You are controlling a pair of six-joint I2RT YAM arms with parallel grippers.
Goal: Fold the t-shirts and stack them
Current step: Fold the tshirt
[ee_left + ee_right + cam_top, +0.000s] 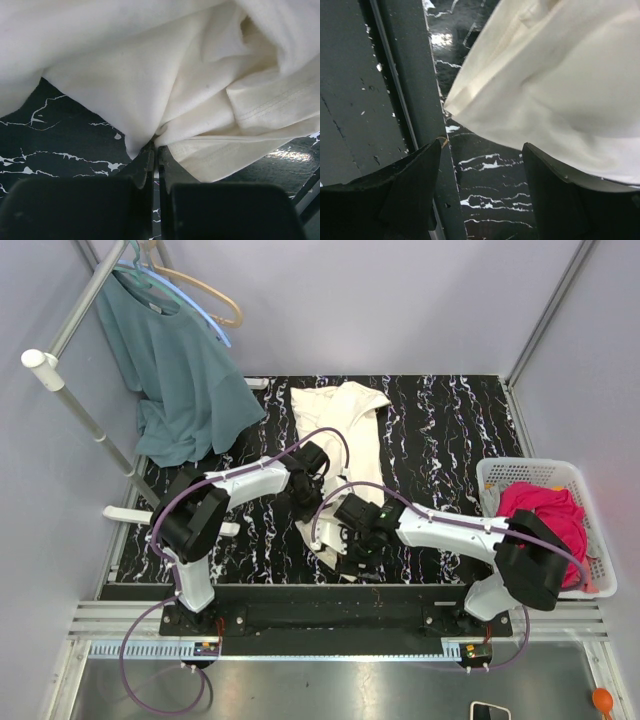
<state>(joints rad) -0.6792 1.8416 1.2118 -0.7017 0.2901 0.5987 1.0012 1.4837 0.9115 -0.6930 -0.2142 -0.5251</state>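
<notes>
Table: black with white veining, walls close on three sides. Cream t-shirt lies bunched and stretched down the middle of it, long axis running from the far centre toward my bases, the near end narrowing to a tail at the front edge. A teal shirt hangs on a rack at far left. A white basket at right holds the pink t-shirt, well apart from the work. My left gripper sits on the cream shirt's left side about midway along. In the wrist view its jaws are closed tight, with a fold of cloth running into the tips, so I judge it is pinching that edge. My right gripper is the nearer one to the tail end. Its jaws stand apart with nothing between them, and the shirt's near corner lies just ahead of the fingers, offset toward the left one. The corner rests just beside the metal rail at the table's front. The next grasp depends on that: a short reach forward, with little room on the rail side.
</notes>
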